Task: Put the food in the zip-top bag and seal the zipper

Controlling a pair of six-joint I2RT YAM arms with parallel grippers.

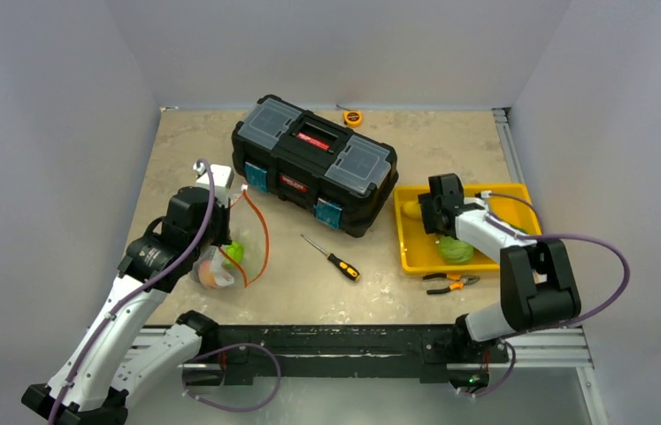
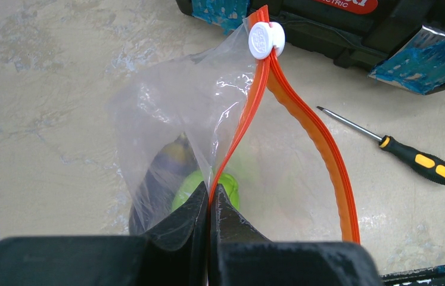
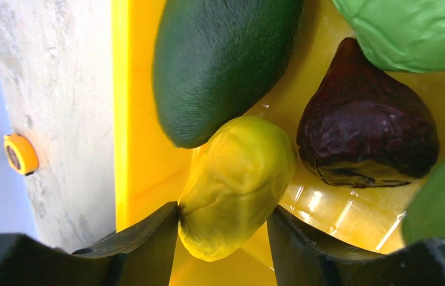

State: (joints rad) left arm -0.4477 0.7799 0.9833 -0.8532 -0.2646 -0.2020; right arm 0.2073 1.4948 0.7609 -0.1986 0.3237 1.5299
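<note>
Left gripper [image 2: 211,193] on zipper [image 2: 321,149]; right gripper [image 3: 226,217] at yellow tray [image 3: 133,119].
Left jaws pinch this strip of the zip-top bag [image 2: 166,113], near left. Right jaws flank a yellow food piece [image 3: 237,173] in the tray, right side; clamping cannot be told.

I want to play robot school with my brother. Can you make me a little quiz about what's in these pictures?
1. What is the left gripper pinching?
2. Which food sits between the fingers of the right gripper? A the yellow piece; B a carrot; C a tomato.
3. True or false: the screwdriver lies on the table, outside the yellow tray.
Key: 1 the orange zipper of the zip-top bag; 2 A; 3 true.
</note>
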